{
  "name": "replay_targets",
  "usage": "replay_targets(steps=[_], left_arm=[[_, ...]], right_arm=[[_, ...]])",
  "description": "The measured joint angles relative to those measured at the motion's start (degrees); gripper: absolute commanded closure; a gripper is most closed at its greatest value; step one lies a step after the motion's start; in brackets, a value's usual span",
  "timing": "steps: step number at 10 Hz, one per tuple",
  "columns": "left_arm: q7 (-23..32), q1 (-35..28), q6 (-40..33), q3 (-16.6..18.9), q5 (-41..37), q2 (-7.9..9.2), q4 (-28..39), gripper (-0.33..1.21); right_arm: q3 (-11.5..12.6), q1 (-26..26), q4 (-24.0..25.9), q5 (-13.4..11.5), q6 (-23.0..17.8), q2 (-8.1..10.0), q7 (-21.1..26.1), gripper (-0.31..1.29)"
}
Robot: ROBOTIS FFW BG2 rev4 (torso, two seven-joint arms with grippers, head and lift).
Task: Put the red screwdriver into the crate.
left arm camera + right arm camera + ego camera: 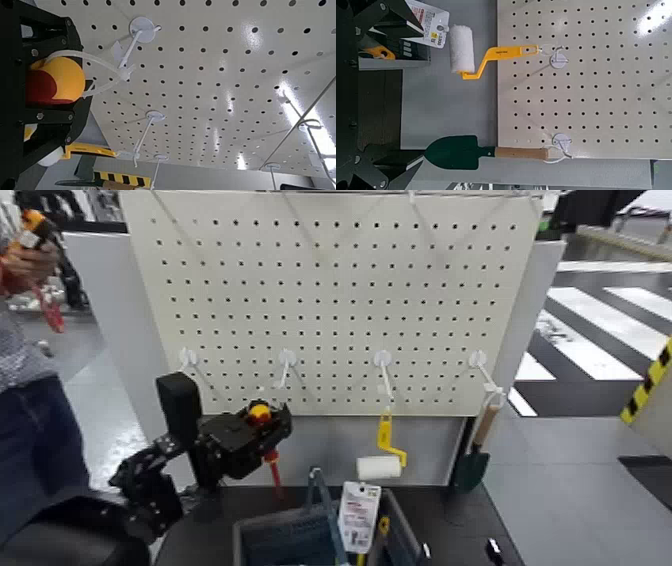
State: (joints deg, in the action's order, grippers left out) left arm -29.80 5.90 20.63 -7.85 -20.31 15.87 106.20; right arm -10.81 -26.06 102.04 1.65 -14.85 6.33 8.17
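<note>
Nearest us, the crate [290, 540] sits on the dark desk [455, 525] at the bottom of the head view. Beside its thin upright handle stands a white tag [358, 515], and we see something small and yellow inside it. Just above and left of the crate, our left tool [262, 433] is closed around the red screwdriver [268, 452]. The yellow cap shows at the top and the thin red shaft points down, hanging clear of the crate's left rim. Our right tool stands open and still. Farther back, on the white pegboard [340, 290], a yellow-handled paint roller [382, 458] and a green trowel [475, 452] hang from hooks. A person [25, 350] stands at far left.
</note>
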Motion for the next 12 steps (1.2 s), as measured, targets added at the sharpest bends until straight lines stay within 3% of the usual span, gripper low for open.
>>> replay_targets(steps=[4, 8, 12], left_arm=[[-1.3, -2.2, 4.6, 1.0, -3.0, -0.13, 3.1, 1.19], [-3.2, -6.5, 12.1, 6.4, -6.2, 0.05, 5.9, 1.19], [-5.8, -8.6, 12.7, 7.3, -10.4, -0.96, 3.1, 1.19]], right_arm=[[-0.1, 0.2, -0.2, 0.1, 0.0, 0.09, 0.0, 0.19], [-0.1, 0.2, -0.2, 0.1, 0.3, 0.09, 0.0, 0.19], [-0.3, 0.2, -0.3, 0.4, 0.3, 0.08, 0.0, 0.19]])
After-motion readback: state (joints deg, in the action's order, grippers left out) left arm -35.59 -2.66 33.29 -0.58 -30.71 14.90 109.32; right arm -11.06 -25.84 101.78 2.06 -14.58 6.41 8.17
